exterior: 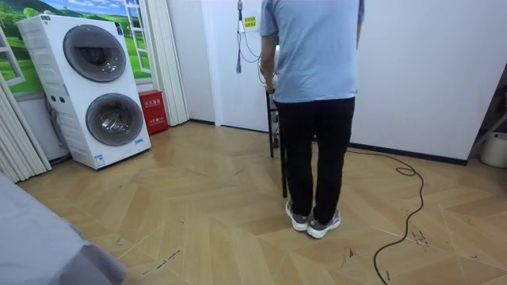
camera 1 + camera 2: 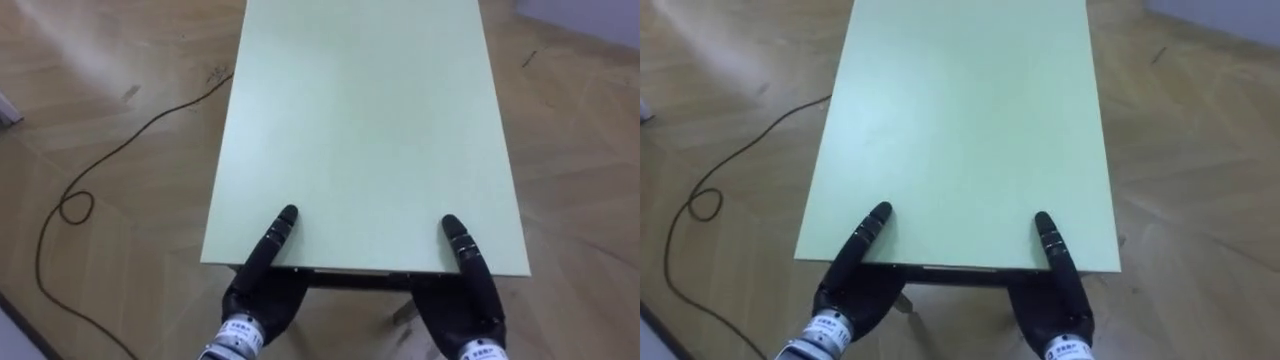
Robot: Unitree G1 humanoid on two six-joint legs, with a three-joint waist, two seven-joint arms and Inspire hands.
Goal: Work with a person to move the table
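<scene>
Reaching up from below, the left hand [image 2: 262, 295] and right hand [image 2: 472, 300] sit at the near edge of the pale green table [image 2: 365, 110], each laying one straight digit on top, rest tucked underneath so can't tell the grip.

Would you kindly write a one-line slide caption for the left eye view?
Robot's left hand and right hand at the near edge of a pale green table, over herringbone wood flooring.
</scene>
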